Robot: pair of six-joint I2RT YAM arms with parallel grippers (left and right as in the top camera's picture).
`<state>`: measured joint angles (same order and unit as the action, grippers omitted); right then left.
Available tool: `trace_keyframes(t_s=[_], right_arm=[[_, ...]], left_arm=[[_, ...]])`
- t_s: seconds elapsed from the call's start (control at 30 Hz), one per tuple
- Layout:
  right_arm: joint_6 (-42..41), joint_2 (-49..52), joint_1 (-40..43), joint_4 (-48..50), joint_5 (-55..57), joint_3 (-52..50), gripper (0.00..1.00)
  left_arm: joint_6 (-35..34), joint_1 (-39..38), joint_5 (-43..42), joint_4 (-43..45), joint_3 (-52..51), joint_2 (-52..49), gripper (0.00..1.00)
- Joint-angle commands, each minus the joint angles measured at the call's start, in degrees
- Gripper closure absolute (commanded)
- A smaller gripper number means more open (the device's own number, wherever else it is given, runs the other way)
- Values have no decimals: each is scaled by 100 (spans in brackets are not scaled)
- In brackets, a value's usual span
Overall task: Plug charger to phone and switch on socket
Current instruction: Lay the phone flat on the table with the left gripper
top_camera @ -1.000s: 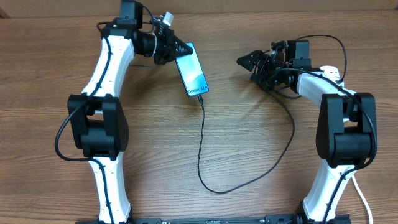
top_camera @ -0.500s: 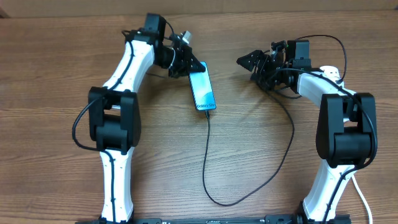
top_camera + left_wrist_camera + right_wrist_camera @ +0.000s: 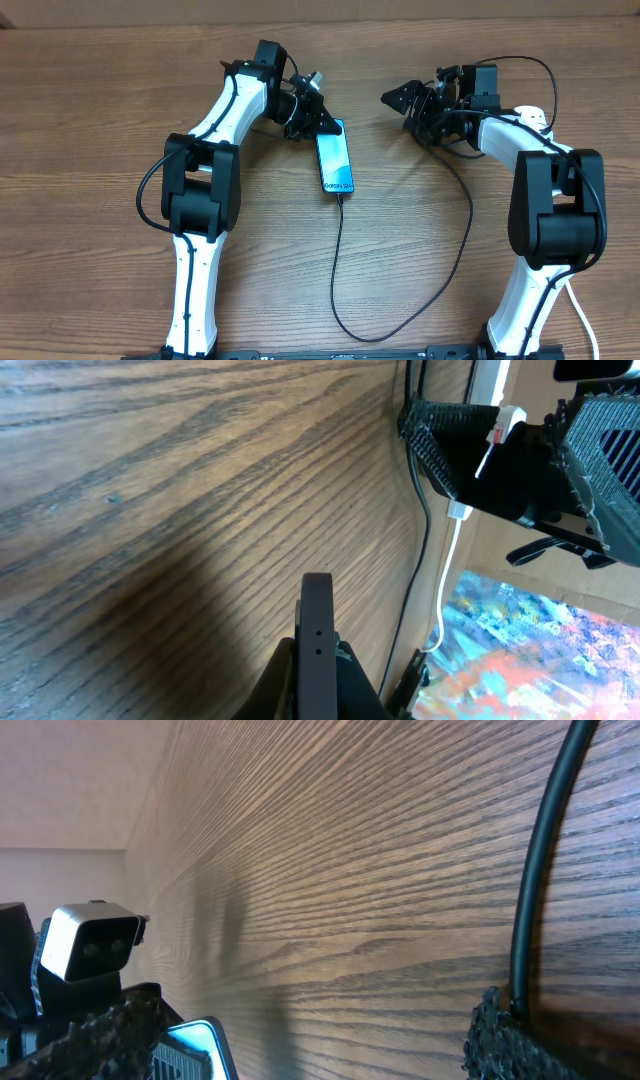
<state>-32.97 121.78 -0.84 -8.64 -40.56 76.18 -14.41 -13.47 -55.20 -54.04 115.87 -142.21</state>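
Left gripper (image 3: pixel 322 122), clamped on the phone (image 3: pixel 335 160) at its top end, has dragged it toward 5 o'clock, nearer table centre. Charger (image 3: pixel 340 260) stays plugged into its 6 o'clock end. Right gripper (image 3: pixel 400 100) is wide open and empty. The socket (image 3: pixel 533 115) sits at 2 o'clock, switch probably still to flip.

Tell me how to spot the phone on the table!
Look at the wooden table, near its far middle, where the left gripper pinches one end of something flat. That is the phone: the only thing with a glowing blue screen, and the thin black charger cable runs from its near end.
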Motion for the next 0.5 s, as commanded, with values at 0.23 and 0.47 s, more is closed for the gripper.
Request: trace_keyframes(t_s=[0.23, 0.47], right_arm=[[48, -46, -4, 9, 66, 35, 0], [48, -46, -4, 13, 68, 35, 0]], left_arm=[[114, -24, 109, -15, 85, -20, 96], [107, -55, 208, -17, 85, -20, 96]])
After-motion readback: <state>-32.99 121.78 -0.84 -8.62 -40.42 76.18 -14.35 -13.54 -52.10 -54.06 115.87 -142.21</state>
